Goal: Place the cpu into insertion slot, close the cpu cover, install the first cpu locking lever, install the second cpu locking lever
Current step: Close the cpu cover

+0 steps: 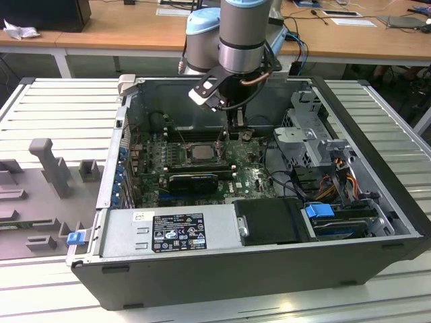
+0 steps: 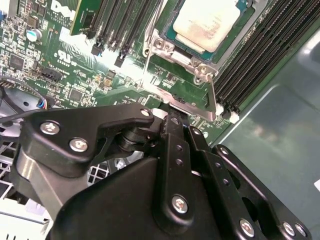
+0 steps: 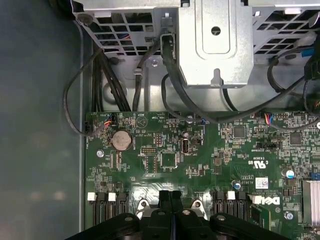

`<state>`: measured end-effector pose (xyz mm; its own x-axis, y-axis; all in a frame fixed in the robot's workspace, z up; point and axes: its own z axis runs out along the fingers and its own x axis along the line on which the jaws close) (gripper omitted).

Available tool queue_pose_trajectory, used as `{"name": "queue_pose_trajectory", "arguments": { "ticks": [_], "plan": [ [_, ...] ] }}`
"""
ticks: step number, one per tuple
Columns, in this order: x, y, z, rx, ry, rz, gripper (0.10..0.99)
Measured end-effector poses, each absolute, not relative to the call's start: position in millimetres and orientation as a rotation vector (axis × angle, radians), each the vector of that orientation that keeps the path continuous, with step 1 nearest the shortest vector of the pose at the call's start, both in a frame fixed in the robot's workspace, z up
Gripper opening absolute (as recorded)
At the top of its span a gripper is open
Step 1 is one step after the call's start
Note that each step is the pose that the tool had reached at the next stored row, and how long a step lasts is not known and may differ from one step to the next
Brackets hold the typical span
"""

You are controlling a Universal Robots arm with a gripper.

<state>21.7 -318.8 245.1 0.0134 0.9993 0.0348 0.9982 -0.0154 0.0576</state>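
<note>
Here the black tool [image 2: 173, 120], fingers closed on nothing visible, hovers near the seated silvery square cpu [image 2: 206, 22].

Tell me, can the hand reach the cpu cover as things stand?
Probably yes: the hand hangs just beside the cpu cover inside the open case, and nothing lies between them.

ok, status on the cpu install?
Gripper shut, tips by cpu cover edge. Cpu seated under it. Locking lever latch state unclear.
</note>
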Motion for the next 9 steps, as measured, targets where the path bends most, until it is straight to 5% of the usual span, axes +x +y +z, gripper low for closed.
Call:
{"name": "queue_pose_trajectory", "arguments": {
  "ticks": [9],
  "plan": [
    [13.5, -318.8, 245.1, 2.224, 2.193, 0.102, 0.106]
  ]
}}
